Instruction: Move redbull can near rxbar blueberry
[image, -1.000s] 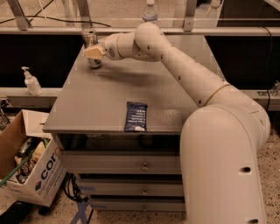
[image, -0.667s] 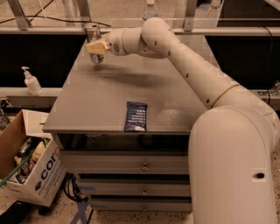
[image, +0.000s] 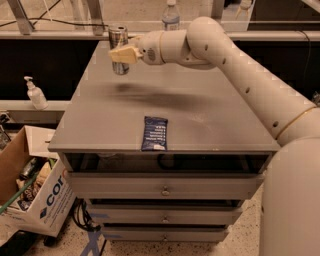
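Gripper (image: 122, 55) of mine sits over the far left part of the table top. Its tan fingers (image: 127, 53) are clamped on the redbull can (image: 118, 35), gripping it around the middle. The can stands upright in the grip, with its shiny top above the fingers and its lower end showing beneath them. A soft shadow lies on the table (image: 210, 115) just below the gripper. I think the can hangs a little off the surface, though from this angle I cannot be sure it is not touching. Behind the gripper my arm (image: 240, 65) runs back to the right and curves down to my white body (image: 295, 200) at the near right of the scene.

Out from the gripper, toward the front edge of the table and a little to the right, the rxbar blueberry (image: 154, 133) lies flat. Its long side points away from that edge, and it is well apart from the can. Beyond the gripper and to its right, near the far edge of the table, stands a clear bottle (image: 170, 15) with a white cap. Lower and to the left of the gripper, off the table, a white pump bottle (image: 35, 95) stands on a ledge. Farther down on that side, a cardboard box (image: 45, 200) sits on the floor beside the drawers (image: 165, 187) under the table top.
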